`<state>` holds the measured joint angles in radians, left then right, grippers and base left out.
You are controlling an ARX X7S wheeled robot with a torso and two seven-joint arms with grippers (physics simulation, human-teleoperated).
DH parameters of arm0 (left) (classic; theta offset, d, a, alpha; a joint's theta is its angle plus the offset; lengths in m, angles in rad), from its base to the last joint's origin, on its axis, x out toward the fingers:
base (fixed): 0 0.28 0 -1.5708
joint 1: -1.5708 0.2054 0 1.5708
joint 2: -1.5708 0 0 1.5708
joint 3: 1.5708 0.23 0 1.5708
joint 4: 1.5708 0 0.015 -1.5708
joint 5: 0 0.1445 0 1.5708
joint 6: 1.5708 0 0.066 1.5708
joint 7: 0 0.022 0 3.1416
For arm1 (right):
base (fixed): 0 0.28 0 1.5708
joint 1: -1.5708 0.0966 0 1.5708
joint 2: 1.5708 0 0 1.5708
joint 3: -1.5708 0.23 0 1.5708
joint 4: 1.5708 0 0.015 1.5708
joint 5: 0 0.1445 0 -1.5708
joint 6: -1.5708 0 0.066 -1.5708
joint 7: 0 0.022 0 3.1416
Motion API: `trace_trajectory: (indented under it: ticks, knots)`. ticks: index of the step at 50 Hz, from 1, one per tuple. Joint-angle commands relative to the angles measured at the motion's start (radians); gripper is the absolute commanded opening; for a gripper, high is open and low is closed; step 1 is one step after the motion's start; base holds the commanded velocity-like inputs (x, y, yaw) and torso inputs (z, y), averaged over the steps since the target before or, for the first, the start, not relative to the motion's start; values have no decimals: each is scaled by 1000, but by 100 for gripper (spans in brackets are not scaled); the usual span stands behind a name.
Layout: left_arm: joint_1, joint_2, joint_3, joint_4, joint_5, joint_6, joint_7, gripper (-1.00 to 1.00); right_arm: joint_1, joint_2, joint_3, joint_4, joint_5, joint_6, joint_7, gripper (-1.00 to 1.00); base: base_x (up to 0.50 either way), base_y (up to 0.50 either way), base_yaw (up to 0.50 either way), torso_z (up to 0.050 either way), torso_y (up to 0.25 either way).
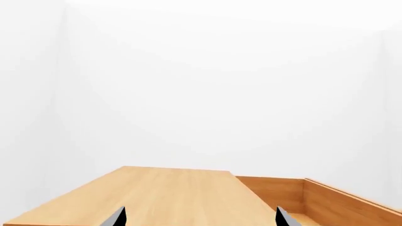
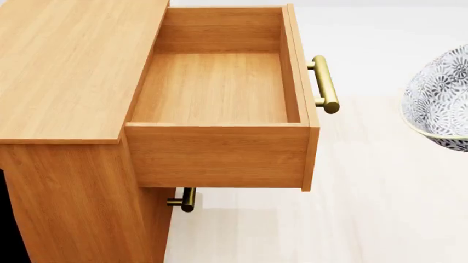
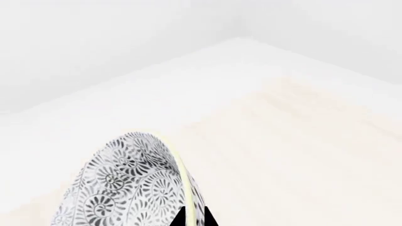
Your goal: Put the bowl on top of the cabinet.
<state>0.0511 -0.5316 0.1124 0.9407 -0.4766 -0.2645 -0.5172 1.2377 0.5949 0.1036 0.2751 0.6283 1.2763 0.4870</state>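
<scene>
Pale flooring frames the cabinet [image 2: 66, 66] upper left as my right gripper [image 3: 193, 217], pinching the bowl [image 2: 441, 101] rim, needs a level carry; left gripper [image 1: 199, 217] gapes empty.

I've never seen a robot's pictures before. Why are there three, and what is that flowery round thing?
They come from three cameras on one robot with two arms. One camera sits on its head and looks down at a big wooden cabinet with its top drawer pulled open and nothing showing inside. The other two sit near each claw. The left claw looks open and holds nothing; it faces across the cabinet's flat top from just off the near side. The flowery thing is a bowl. The right claw pinches its rim, holding it tipped on its side in the air beside the cabinet. The bowl is not yet on the cabinet top.
</scene>
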Motion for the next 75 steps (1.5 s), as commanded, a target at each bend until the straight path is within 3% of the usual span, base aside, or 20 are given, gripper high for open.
trace_trajectory:
  ticks: [1,29,59,69,75]
  knots:
    - [1,-7,-4,6,-8,2,-7,100,160,-33,-35,49,-4,7,-1,-100,0,0,0,0,0]
    - [-2,-21,2,16,-22,3,-17,100,392,-188,-66,265,-1,-96,-62,-100,0,0,0,0,1]
    - [-8,-36,2,14,-38,-2,-35,100,475,-384,-52,569,19,-343,-206,-100,0,0,0,0,0]
    - [-10,-37,12,15,-41,1,-36,100,538,-440,-71,749,-11,-450,-262,-100,0,0,0,0,0]
    - [-7,-40,12,19,-45,4,-38,100,608,-505,-117,968,-58,-563,-362,-100,0,0,0,0,2]
